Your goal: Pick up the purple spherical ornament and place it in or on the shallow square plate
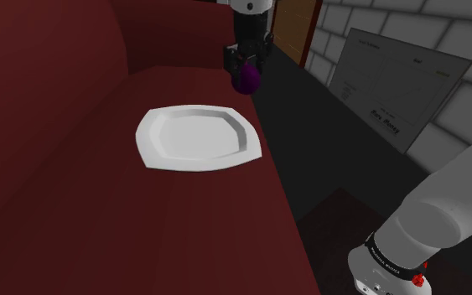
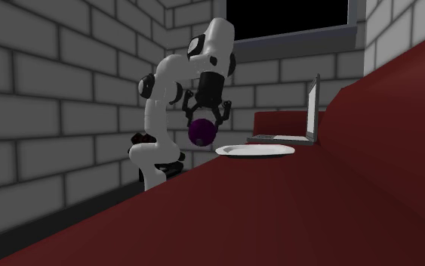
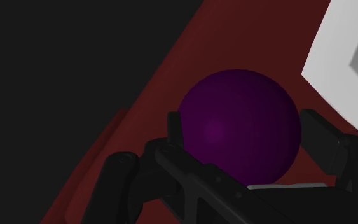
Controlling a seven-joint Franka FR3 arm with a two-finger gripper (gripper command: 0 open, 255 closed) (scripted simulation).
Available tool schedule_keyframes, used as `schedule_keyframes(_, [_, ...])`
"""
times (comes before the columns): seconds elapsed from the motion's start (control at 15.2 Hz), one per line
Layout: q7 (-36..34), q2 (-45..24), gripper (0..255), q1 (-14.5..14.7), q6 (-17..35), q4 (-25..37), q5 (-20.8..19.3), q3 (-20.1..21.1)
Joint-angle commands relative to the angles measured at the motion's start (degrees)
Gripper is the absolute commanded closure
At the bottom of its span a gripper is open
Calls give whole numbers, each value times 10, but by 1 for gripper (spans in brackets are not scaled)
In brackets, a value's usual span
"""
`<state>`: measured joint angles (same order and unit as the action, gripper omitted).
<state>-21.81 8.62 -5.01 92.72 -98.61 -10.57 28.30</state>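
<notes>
Showing the gripper (image 1: 246, 74) at the far edge of the dark red surface (image 1: 75, 209), I read its black fingers as clenched on the purple ornament (image 1: 247, 82); the white arm (image 1: 452, 218) reaches to it from the stand at the shoulder view's lower right.

Ornament: a plain sphere, deep purple, smooth and matte, with no cap, hook or pattern that I can make out; in the wrist view the ornament (image 3: 238, 127) has a slightly brighter patch near its middle and darkens towards its outline; one finger (image 3: 171, 130) presses each flank, so the ball sits squarely between the two.

Position: in the shoulder view the sphere lies just beyond the far corner of the plate (image 1: 154, 147), not over it; in the second exterior view the ornament (image 2: 202, 133) hangs in the gripper (image 2: 203, 125) to that view's left of the plate (image 2: 256, 151), with grey brick wall (image 2: 52, 91) showing beneath it, so it appears clear of the surface.

Plate: white, shallow, squarish with cut corners and a raised rim, lying flat; a corner of the plate (image 3: 355, 57) shows beside the ball in the wrist view.
</notes>
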Motion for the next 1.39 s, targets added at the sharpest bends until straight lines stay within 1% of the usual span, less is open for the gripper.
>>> schedule_keyframes(0.0, [3,-5,255,0,-17,22,-2,1])
schedule_keyframes(0.4, [6,-22,255,0,-64,83,-10,5])
schedule_keyframes(0.92, [-111,-43,255,51,-102,112,-17,77])
schedule_keyframes(1.32, [-213,-99,255,102,-140,168,-47,137])
